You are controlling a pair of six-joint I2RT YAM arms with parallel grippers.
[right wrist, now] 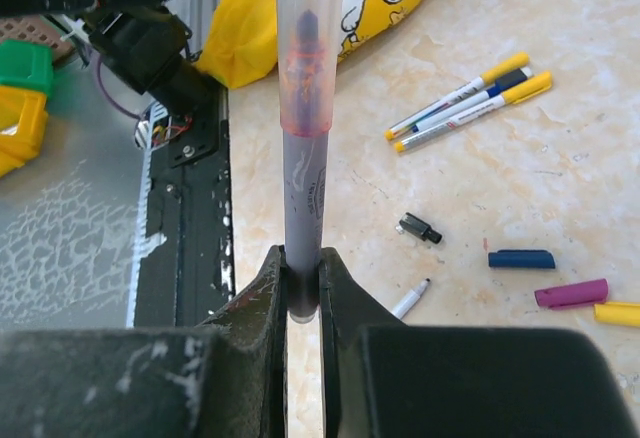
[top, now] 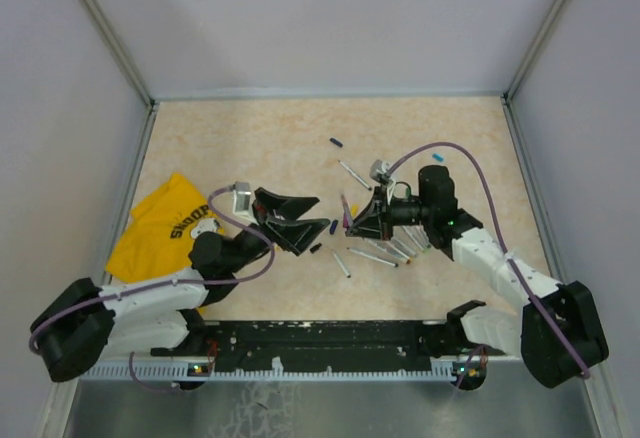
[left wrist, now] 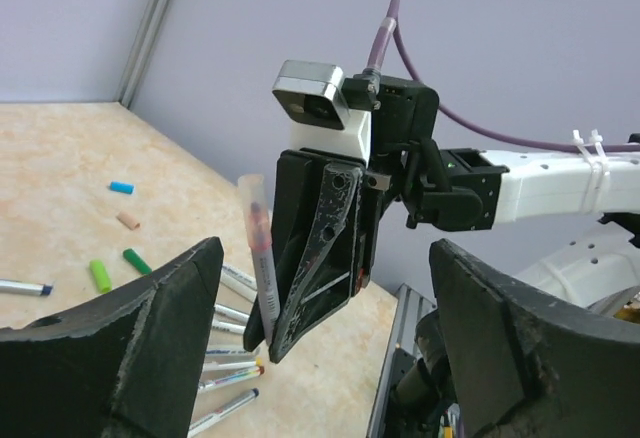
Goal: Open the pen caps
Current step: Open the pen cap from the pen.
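While right gripper (right wrist: 302,288) is clamped tight on the bottom end of one pen (right wrist: 303,178), holding it roughly upright above the desk (top: 250,138), left gripper (top: 312,214) sits just beside it with jaws wide apart and nothing in them. Clear cap (right wrist: 304,48) looks seated on the pen's top end, reddish tip visible inside. Other pens (right wrist: 470,98) lie in a loose bunch on the desk near the right arm. Loose caps (right wrist: 521,258) in blue, purple and yellow are scattered around them. Yellow cloth (top: 165,223) is off to the left, not involved.

Handling, my read: pen is light, stiff, smooth plastic, so the barrel will likely slip or twist if the pull goes off-axis. Cap looks thin-walled, probably a snap fit; squeeze hard and it may just pinch the barrel tighter. Take it mid-cap, a bit above the rim, moderate force, pull straight along the barrel. Right grip is low on the barrel, so expect some tilt. Risk: cap pops and flies.
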